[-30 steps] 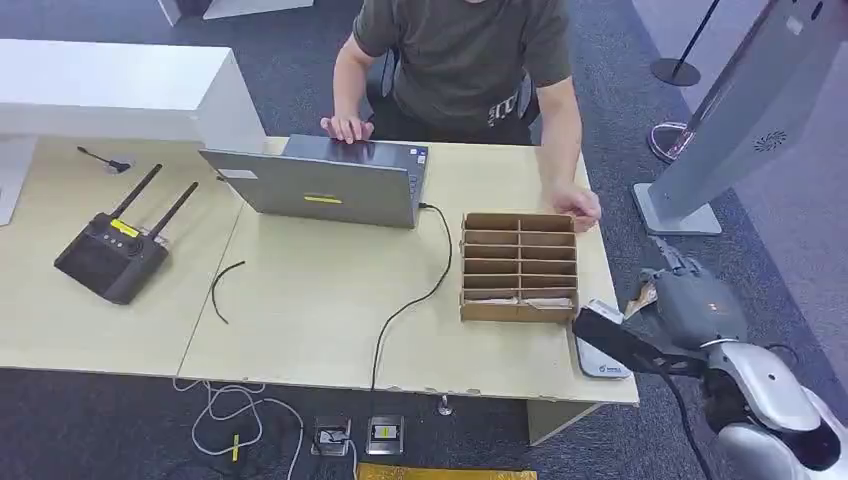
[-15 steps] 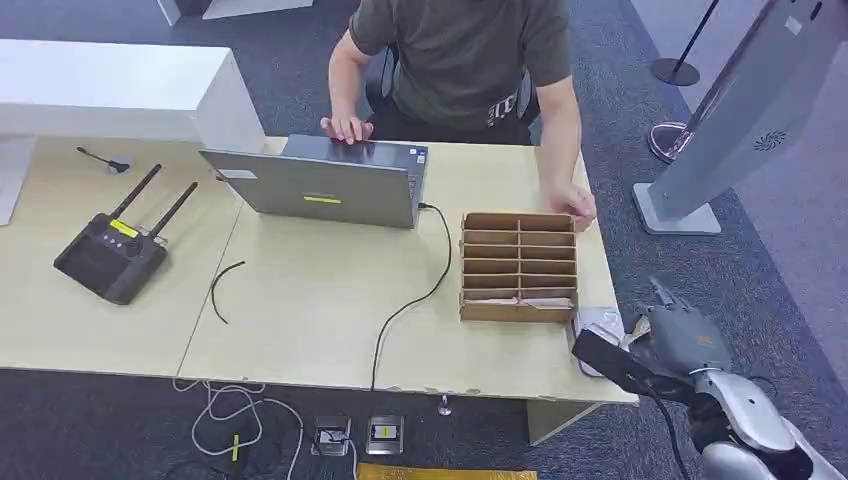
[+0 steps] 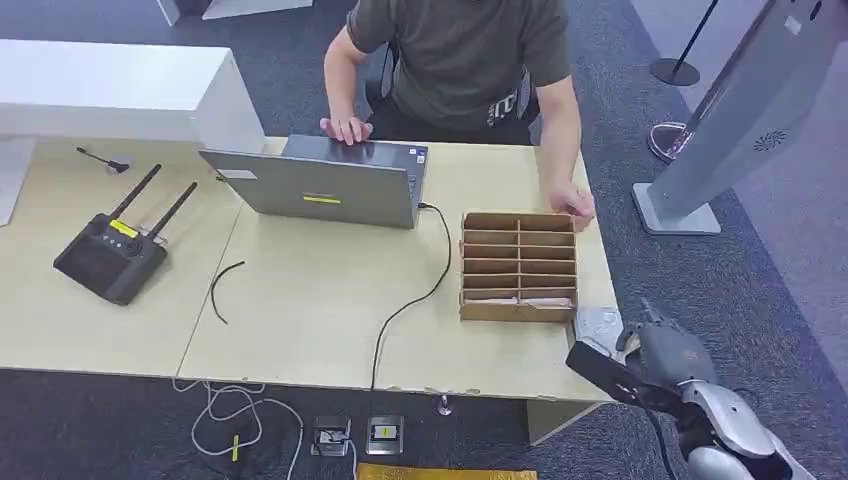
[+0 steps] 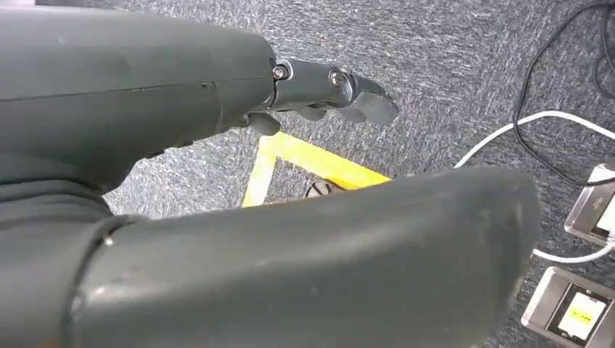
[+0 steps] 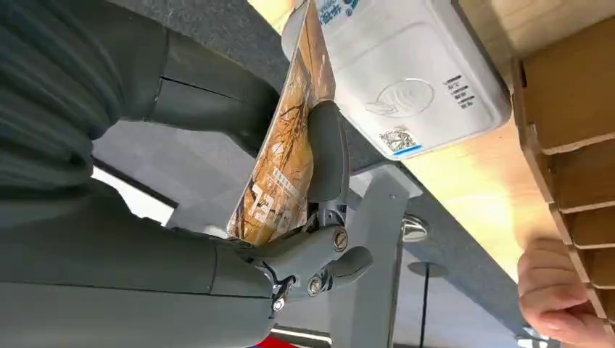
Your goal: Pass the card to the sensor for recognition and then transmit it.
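Right hand (image 3: 665,352) has its fingers (image 5: 328,152) closed on the orange printed card (image 5: 284,156), pinched edge-on, at the table's near right corner. Card sits just beside the white rounded plastic card sensor (image 5: 410,69) on the light wooden table (image 3: 320,300); touching or a hair apart, can't tell from the wrist view. Left hand (image 4: 333,90) hangs over grey carpet, fingers partly curled, nothing in it.

Step in hand, as I read it: present card to sensor. To do it well: rotate the wrist so the card face lies flat and parallel over the sensor's wave logo, not edge-on; keep the pinch firm; hold steady for the read.

Just beyond the sensor: brown cardboard divider tray (image 3: 519,265). Far side: person's hand (image 3: 572,205) rests at the tray's far corner, likely the handover target, so keep the path clear of the tray walls.
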### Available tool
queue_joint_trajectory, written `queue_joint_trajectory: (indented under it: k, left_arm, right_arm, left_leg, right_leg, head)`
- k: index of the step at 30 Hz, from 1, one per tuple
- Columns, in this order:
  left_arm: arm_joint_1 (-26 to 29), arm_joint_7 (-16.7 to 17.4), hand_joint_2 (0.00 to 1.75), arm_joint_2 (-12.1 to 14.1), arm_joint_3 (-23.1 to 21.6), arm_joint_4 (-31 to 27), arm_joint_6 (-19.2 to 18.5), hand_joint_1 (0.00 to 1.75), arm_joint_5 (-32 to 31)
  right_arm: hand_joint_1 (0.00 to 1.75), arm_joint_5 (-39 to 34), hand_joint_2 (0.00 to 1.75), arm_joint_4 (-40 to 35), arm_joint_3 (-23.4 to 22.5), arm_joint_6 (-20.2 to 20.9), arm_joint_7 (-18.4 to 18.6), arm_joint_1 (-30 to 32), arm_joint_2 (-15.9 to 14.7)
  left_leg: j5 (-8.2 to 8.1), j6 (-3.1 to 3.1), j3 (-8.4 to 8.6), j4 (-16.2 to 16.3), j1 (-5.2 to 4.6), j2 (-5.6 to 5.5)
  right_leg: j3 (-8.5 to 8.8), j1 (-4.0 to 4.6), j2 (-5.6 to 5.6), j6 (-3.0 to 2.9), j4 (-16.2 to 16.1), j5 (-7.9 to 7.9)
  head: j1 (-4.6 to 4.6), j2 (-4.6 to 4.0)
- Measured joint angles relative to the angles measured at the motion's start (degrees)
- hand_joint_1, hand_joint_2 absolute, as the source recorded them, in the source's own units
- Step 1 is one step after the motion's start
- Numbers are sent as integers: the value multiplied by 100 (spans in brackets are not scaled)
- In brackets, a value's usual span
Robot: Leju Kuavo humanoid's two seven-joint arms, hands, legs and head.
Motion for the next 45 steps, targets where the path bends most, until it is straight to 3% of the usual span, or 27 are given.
queue_joint_trajectory:
  k: [34, 45]
  left_arm:
    - [1, 92, 0, -2, -74, 0, -26, 0, -63]
    - [4, 92, 0, -9, -74, -2, 18, 0, -74]
  right_arm:
    - [175, -227, 175, 575, 68, -514, -135, 35, 201]
    - [175, 350, 175, -151, 37, -483, 131, -497, 39]
  left_leg:
    - [0, 0, 1, 1, 0, 2]
    - [1, 1, 2, 2, -1, 11]
  right_leg:
    - [2, 0, 0, 1, 0, 1]
    - [-1, -1, 15, 6, 0, 5]
  head:
    - [0, 0]
    - [0, 0]
